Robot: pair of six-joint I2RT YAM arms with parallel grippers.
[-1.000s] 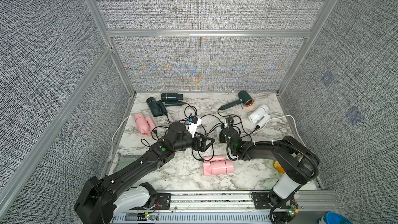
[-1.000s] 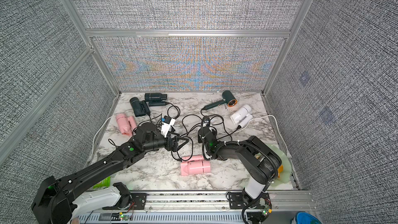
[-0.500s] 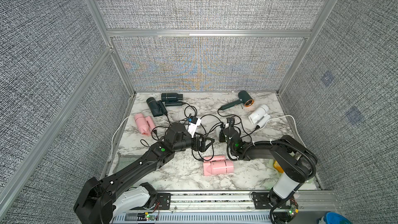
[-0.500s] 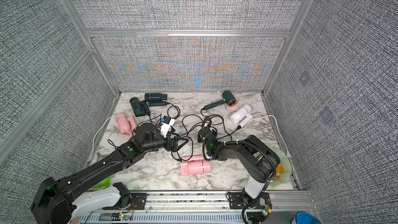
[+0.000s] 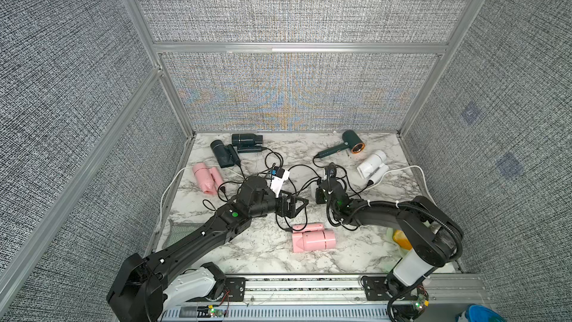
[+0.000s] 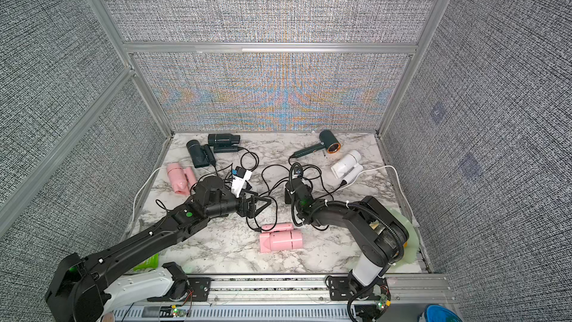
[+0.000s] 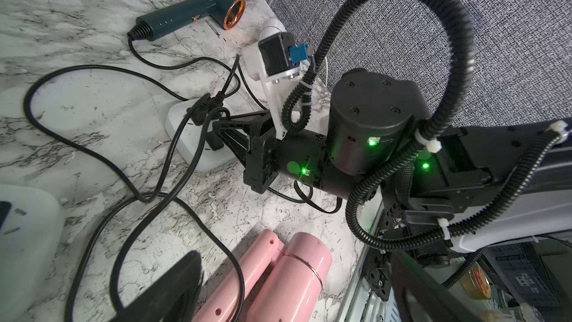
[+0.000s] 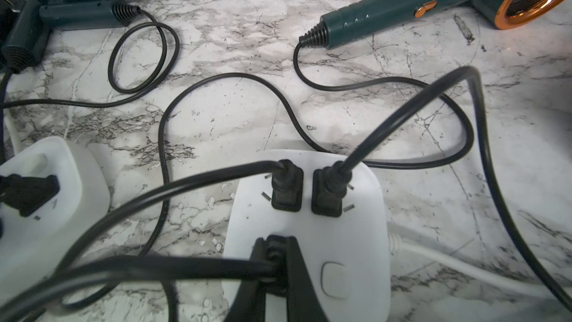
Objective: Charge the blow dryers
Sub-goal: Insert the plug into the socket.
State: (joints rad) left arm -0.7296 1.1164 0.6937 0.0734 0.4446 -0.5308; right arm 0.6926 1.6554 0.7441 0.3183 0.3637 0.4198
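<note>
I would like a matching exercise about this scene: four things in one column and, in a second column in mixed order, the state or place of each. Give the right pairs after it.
Things
1. left gripper
2. right gripper
3. copper-ringed dryer
4. pink dryer between the arms

States or places
A. lies nearest the front rail
B. shut on a black plug at the white socket block
C. jaws wide open
D. at the back, beside the white dryer

Pairs: 1-C, 2-B, 3-D, 4-A
</note>
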